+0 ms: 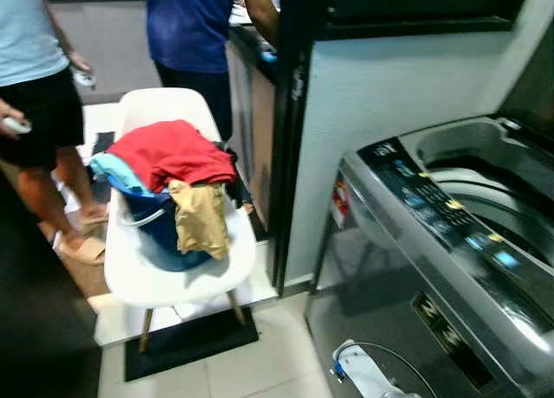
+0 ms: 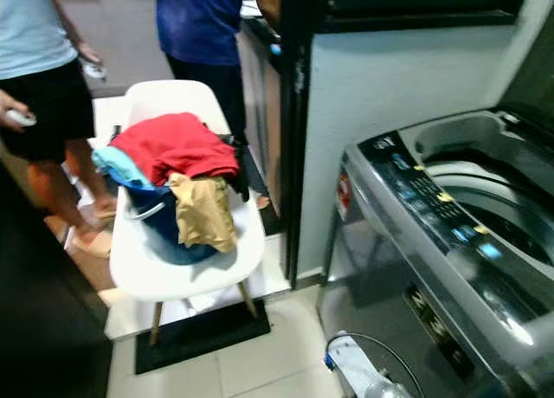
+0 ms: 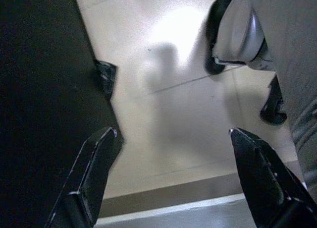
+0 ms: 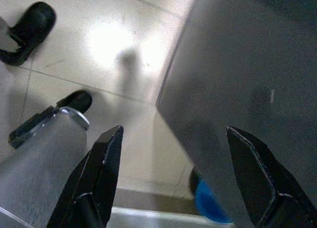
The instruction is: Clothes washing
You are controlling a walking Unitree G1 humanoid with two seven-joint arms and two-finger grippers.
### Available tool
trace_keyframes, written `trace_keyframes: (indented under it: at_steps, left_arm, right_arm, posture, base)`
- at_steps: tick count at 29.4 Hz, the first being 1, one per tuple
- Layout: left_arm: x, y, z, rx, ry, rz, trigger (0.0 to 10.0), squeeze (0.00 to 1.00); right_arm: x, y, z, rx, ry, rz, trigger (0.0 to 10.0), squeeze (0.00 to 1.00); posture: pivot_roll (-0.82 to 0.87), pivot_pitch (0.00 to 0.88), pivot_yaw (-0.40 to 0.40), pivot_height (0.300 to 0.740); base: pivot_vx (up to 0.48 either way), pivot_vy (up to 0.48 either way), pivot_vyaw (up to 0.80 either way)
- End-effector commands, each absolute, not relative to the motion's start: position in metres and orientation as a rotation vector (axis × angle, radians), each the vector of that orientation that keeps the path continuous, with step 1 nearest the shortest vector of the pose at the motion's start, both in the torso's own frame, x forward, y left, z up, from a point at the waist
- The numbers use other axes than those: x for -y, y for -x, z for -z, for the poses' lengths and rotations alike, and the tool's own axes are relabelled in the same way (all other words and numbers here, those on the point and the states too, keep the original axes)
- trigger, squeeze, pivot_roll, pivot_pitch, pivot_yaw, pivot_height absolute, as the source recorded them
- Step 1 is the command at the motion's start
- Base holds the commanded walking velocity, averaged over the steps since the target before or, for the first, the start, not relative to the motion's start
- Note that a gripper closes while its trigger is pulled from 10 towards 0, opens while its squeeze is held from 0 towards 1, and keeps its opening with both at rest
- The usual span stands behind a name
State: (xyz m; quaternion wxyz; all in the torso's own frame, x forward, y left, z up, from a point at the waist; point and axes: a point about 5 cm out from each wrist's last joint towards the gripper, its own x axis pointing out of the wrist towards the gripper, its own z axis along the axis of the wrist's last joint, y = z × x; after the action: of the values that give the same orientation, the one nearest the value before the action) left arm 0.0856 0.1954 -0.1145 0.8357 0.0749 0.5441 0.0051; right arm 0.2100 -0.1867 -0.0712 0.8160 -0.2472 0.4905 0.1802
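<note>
On the white chair (image 1: 164,268) at the left of the scene sits a blue basket (image 1: 164,229) heaped with clothes (image 1: 173,156), a red garment on top and a tan one drooping over its near rim, probably set there at a height easy to reach. The washing machine (image 1: 450,242) stands well apart at the right with its lid up and tub open, ready for loading. Both arms hang idle over the tiled floor (image 3: 163,114), the left gripper (image 3: 171,173) and right gripper (image 4: 171,173) with jaws released and holding nothing, while two people stand far left.
</note>
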Motion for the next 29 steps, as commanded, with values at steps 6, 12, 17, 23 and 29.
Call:
trace_keyframes:
  at_steps: [6, 12, 17, 23, 29]
  left_arm:
    - [-0.1870, -0.0965, 0.1127, -1.110, -0.141, 0.009, 10.0, 0.00]
    - [-0.1862, -0.0963, 0.1128, -1.111, -0.151, 0.009, 10.0, 0.00]
    - [-0.1862, -0.0964, 0.1128, -1.110, -0.155, 0.012, 10.0, 0.00]
    - [-0.1860, -0.0962, 0.1128, -1.110, -0.157, 0.011, 10.0, 0.00]
    - [-0.1867, -0.0971, 0.1127, -1.114, -0.158, 0.008, 10.0, 0.00]
  right_arm:
    - [0.1844, -0.2072, 0.0728, -1.046, 0.541, -0.420, 10.0, 0.00]
    - [0.1840, -0.2033, 0.0750, -1.055, 0.559, -0.441, 10.0, 0.00]
    - [0.1828, -0.2015, 0.0761, -1.059, 0.558, -0.448, 10.0, 0.00]
    - [0.1808, -0.1992, 0.0775, -1.061, 0.553, -0.457, 10.0, 0.00]
    - [0.1799, -0.1989, 0.0777, -1.060, 0.557, -0.463, 10.0, 0.00]
  posture:
    - [0.21, 0.000, -0.089, 0.740]
    - [0.21, 0.000, -0.089, 0.740]
    - [0.21, 0.000, -0.083, 0.740]
    - [0.21, 0.000, -0.084, 0.740]
    - [0.21, 0.000, -0.083, 0.740]
  base:
    - [0.000, 0.000, 0.77]
    - [0.000, 0.000, 0.77]
    - [0.000, 0.000, 0.77]
    - [0.000, 0.000, 0.77]
    - [0.000, 0.000, 0.77]
